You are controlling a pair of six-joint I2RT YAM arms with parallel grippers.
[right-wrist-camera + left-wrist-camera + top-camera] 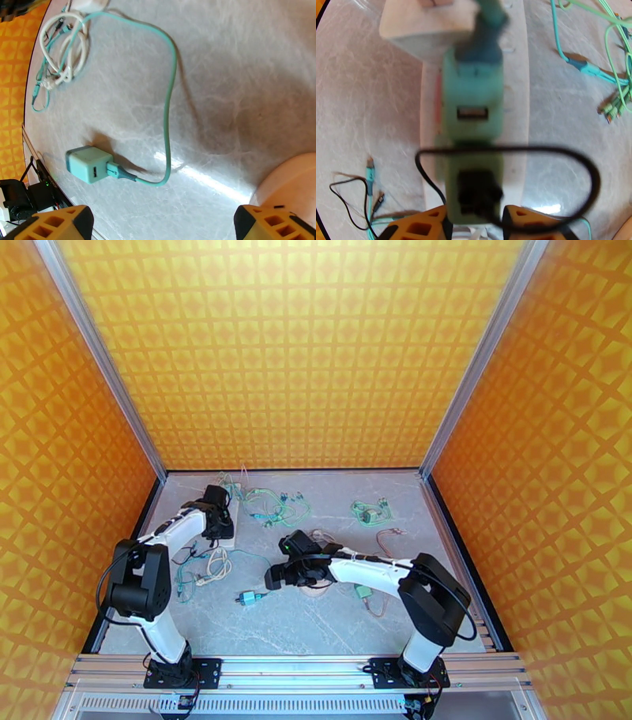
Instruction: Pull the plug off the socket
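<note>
A white power strip lies along the marble tabletop, and two teal plugs sit in it. The farther plug shows a USB port and a teal cable leading away. The nearer teal plug sits between my left gripper's orange fingers, which press its two sides; the left gripper is shut on it. From above, the left gripper is over the strip at the left. My right gripper hovers open at mid-table, to the right of a loose teal charger cube.
A black cable loops across the left wrist view. A white adapter block sits at the strip's far end. Green cable bundles lie at the back, and coiled white cable is near the strip. A tan round object lies below the right wrist.
</note>
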